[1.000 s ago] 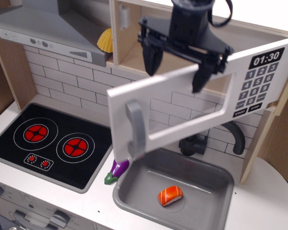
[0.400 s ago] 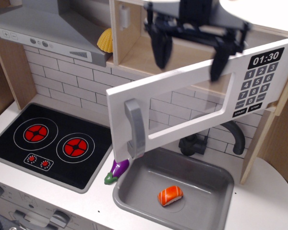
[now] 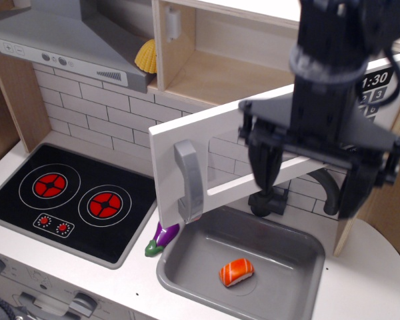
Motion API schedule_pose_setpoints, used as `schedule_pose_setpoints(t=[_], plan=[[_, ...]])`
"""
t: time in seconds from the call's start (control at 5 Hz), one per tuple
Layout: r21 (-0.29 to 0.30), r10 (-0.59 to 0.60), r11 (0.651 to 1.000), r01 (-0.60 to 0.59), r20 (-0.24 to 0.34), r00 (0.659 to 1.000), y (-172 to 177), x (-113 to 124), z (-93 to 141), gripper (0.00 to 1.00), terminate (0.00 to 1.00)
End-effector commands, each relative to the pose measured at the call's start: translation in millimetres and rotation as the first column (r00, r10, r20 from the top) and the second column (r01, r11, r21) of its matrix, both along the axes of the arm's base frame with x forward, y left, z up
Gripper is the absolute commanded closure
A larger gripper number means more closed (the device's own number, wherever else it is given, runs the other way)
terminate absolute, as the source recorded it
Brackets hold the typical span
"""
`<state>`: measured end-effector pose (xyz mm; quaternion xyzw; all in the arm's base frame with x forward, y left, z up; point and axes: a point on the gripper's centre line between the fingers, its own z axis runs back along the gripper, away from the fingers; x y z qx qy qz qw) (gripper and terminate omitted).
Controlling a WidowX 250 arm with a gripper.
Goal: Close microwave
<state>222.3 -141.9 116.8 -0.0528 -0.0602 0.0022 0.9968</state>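
The microwave's white door (image 3: 207, 140) stands swung open toward me, with its grey vertical handle (image 3: 189, 180) at the left end. The wooden cavity (image 3: 233, 67) behind it is open and looks empty. My gripper (image 3: 310, 183) is open, with its black fingers (image 3: 263, 177) spread wide in front of the door's right half, near the window. I cannot tell if it touches the door. The arm hides most of the black keypad; only part of the display (image 3: 377, 79) shows.
A grey range hood (image 3: 60, 40) hangs at the upper left, with a yellow item (image 3: 145, 55) beside it. A black stove (image 3: 73, 193) is at the left. A grey sink (image 3: 187, 273) holds a salmon sushi (image 3: 236, 271). A purple eggplant (image 3: 161, 237) lies between them. A black faucet (image 3: 327, 190) stands behind the sink.
The gripper has come from above the door's top edge down and toward the camera, and now hangs in front of the door's right half. The door has barely moved.
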Motion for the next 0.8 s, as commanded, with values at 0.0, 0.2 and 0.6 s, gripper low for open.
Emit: schedule_pose_setpoints(t=[0.0,0.2,0.6], plan=[[0.037,0.047,0.998,-0.047,0.021,0.999,3.0,10.9,-40.7,0.00,0.00],[0.050,0.113,0.992,-0.116,0.053,0.992,21.7,30.0,-58.3,0.00,0.00],[0.022,0.222,0.973,-0.230,0.183,0.958,90.4,58.5,-50.9,0.00,0.00]])
